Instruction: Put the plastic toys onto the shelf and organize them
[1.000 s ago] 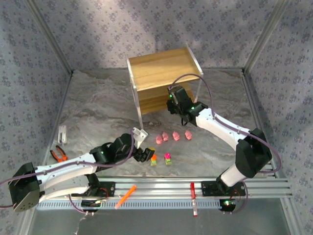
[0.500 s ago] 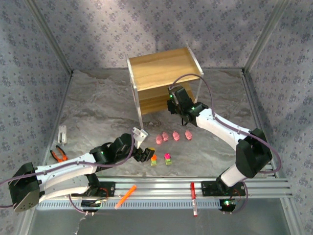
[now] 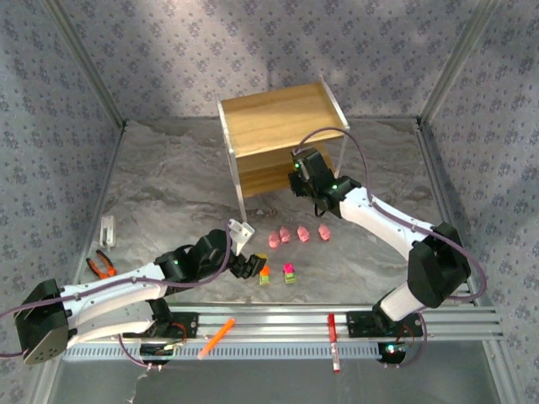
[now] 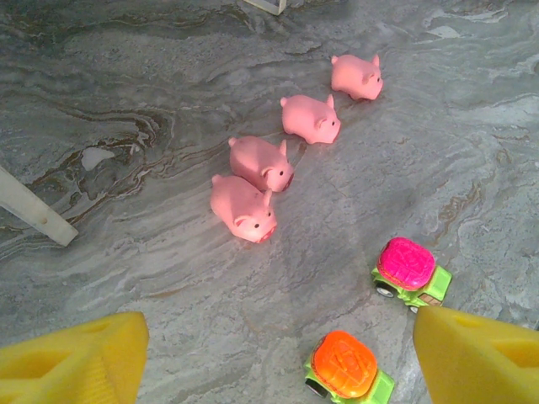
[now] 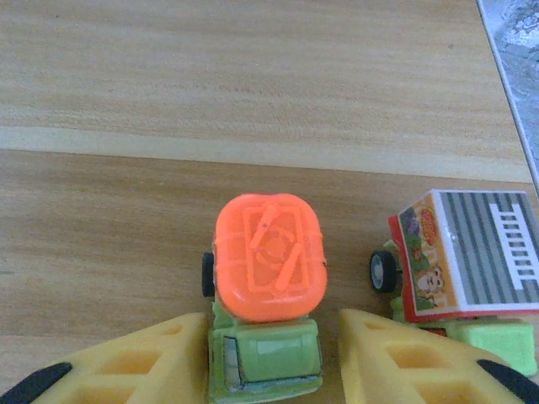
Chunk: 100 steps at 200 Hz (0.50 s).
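left gripper [image 4: 278, 338] has not budged over the last second. it hangs spread wide and empty above the tabletop's near edge, middle. the orange car [image 4: 345, 368] lies between its fingers [image 4: 76, 358], and the magenta car [image 4: 408, 268] is just right of that. four pigs [image 4: 261, 162] lie in a slanting row beyond, toward the shelf [image 3: 282, 118] at the far edge.

right gripper [image 5: 274, 358] has edged a touch rightward at the lower board [image 5: 253, 84]. its jaws flank the shelved car [image 5: 269, 257], slightly parted, with a thin gap on the car's right side. i judge that car released beside the striped car [image 5: 472, 269], which makes two toys shelved and six left.

whether the other finger touches the shelved car is hard to tell. the striped car is cut off at the right edge. the left fingers run off the bottom. from above, the right arm and the top board cover the shelved cars.
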### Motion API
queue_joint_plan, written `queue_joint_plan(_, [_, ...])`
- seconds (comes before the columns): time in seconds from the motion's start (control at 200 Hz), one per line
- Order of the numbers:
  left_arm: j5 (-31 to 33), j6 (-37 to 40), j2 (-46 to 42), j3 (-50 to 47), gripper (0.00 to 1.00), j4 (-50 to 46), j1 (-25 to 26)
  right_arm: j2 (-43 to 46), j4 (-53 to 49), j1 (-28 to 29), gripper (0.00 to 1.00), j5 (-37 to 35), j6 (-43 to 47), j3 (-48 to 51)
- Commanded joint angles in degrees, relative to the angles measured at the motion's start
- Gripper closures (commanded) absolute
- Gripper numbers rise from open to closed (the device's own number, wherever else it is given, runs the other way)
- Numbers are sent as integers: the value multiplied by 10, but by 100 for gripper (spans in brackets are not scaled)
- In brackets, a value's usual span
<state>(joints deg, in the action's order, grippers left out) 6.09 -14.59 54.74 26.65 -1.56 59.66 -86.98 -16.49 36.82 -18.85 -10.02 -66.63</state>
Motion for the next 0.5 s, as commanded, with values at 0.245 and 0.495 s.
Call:
queue_joint_plan(0.245, [11,5,-7,-1,18,-4,5,37,-37,6,50,-21,-2,19])
queue_joint_plan(0.495, [12,5,-8,-2,18,-4,5,53,-42,14,47,-29,-3,26])
